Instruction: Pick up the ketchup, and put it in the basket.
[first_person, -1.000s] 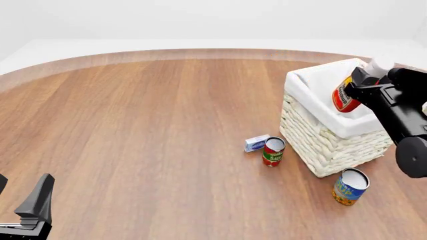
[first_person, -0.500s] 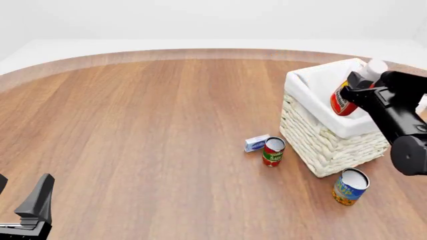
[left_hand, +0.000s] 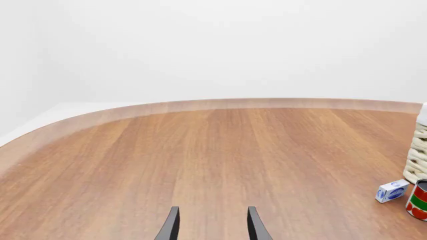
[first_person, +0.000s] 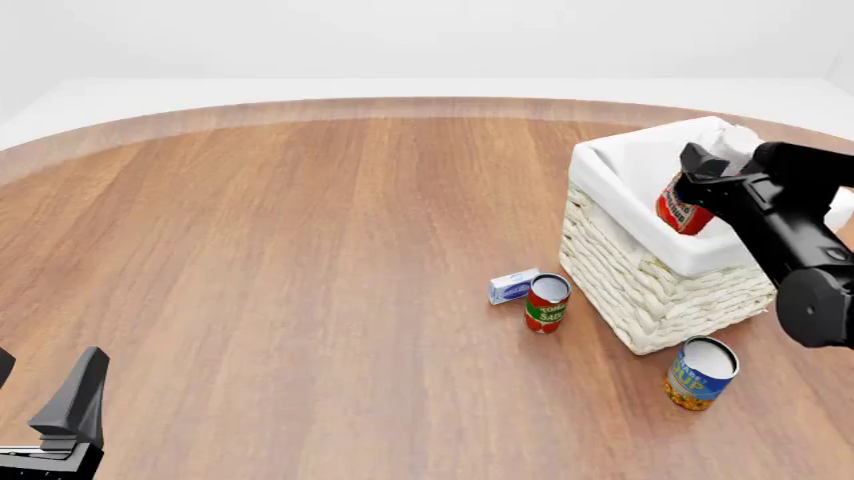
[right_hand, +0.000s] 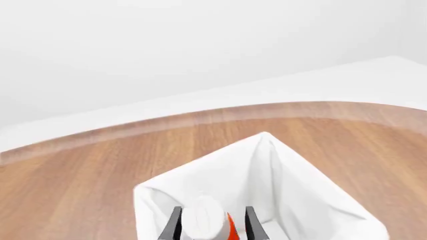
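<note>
The ketchup (first_person: 682, 208), a small red bottle with a white cap, hangs tilted over the open top of the basket (first_person: 638, 270). My right gripper (first_person: 702, 185) is shut on it near the cap. In the right wrist view the ketchup cap (right_hand: 203, 222) sits between the two fingers, above the basket's white liner (right_hand: 280, 180). My left gripper (first_person: 60, 400) rests low at the near left of the table, open, holding nothing; its fingers (left_hand: 170, 226) show in the left wrist view.
A red-and-green can (first_person: 546, 303) and a small blue-and-white box (first_person: 513, 286) stand just left of the basket. A blue-and-yellow can (first_person: 699, 373) stands in front of it. In the left wrist view the box (left_hand: 391, 191) and can (left_hand: 419, 201) appear far right.
My right gripper has moved the ketchup slightly left and lower, toward the basket's inside. The left arm has not moved.
</note>
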